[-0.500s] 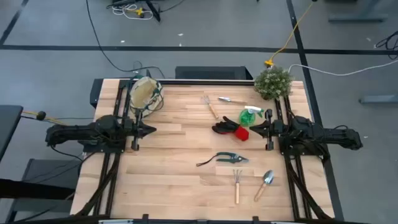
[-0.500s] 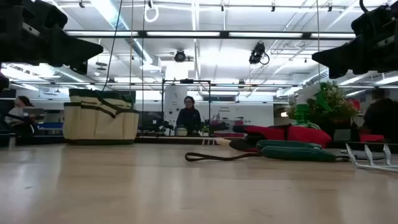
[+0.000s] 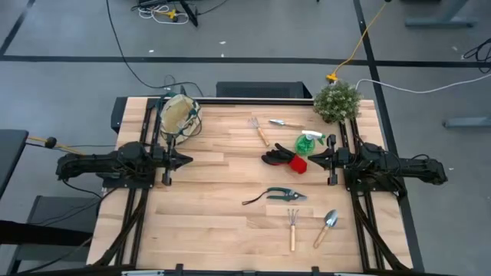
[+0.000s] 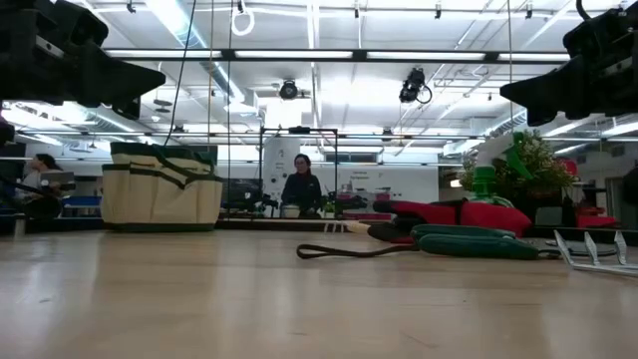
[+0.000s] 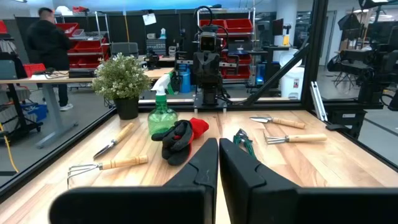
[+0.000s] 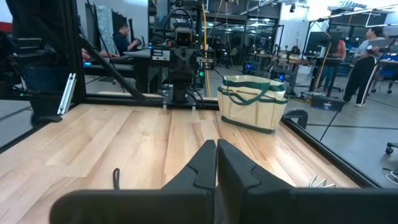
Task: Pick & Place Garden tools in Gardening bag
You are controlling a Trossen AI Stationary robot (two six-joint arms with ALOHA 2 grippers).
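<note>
Near the table's (image 3: 207,230) far-left edge sits the gardening bag (image 3: 178,115).

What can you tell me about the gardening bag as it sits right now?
The gardening bag is a small round soft tote of beige-yellow fabric with dark green trim and handles; its outer wall looks divided into pockets. It stands upright and open-topped on the wooden table, at the far corner on the left arm's side, just beyond that arm. No tool can be seen inside it from above. Neither end effector touches it, and the tools lie well apart from it.
</note>
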